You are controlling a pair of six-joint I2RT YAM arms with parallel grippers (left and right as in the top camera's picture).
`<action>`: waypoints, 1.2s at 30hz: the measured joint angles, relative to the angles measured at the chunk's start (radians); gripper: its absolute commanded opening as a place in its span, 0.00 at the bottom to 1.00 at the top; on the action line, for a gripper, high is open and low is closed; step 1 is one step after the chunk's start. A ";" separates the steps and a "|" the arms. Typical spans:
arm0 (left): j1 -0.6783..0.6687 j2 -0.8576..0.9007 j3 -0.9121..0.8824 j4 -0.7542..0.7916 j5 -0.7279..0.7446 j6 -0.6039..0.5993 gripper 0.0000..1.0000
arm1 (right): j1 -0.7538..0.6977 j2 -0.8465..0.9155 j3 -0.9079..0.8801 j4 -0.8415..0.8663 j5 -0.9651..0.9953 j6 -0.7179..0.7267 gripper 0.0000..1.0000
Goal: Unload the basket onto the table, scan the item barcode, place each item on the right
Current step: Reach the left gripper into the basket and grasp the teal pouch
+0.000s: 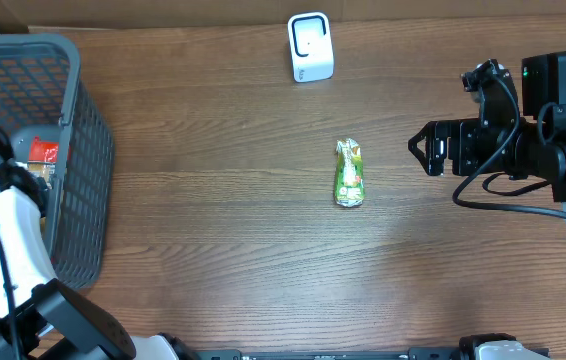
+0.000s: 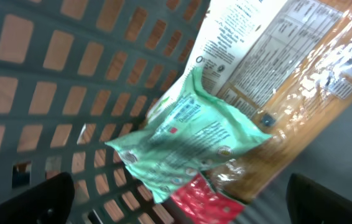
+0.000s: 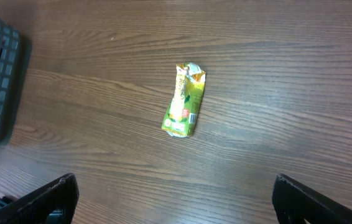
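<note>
Green snack packet (image 1: 349,173), its print unreadable, lies centre; left pincer (image 2: 182,199), wide open and empty, hangs inside the basket (image 1: 91,160); right pincer (image 3: 175,199) open too, tips cropped.

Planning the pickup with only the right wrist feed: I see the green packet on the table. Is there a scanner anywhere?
Observer: Yes, a white scanner stands at the far edge of the table, beyond the green packet.
Operator: Where's the left arm?
Observer: The left gripper, open, hangs in the grey basket over a mint-green pouch.
Operator: Anything else there?
Observer: A clear bag with a printed label lies under the pouch.
</note>
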 measured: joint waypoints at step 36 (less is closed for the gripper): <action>0.121 0.245 -0.001 0.103 0.304 0.333 0.19 | 0.000 0.000 0.000 0.000 0.000 0.000 1.00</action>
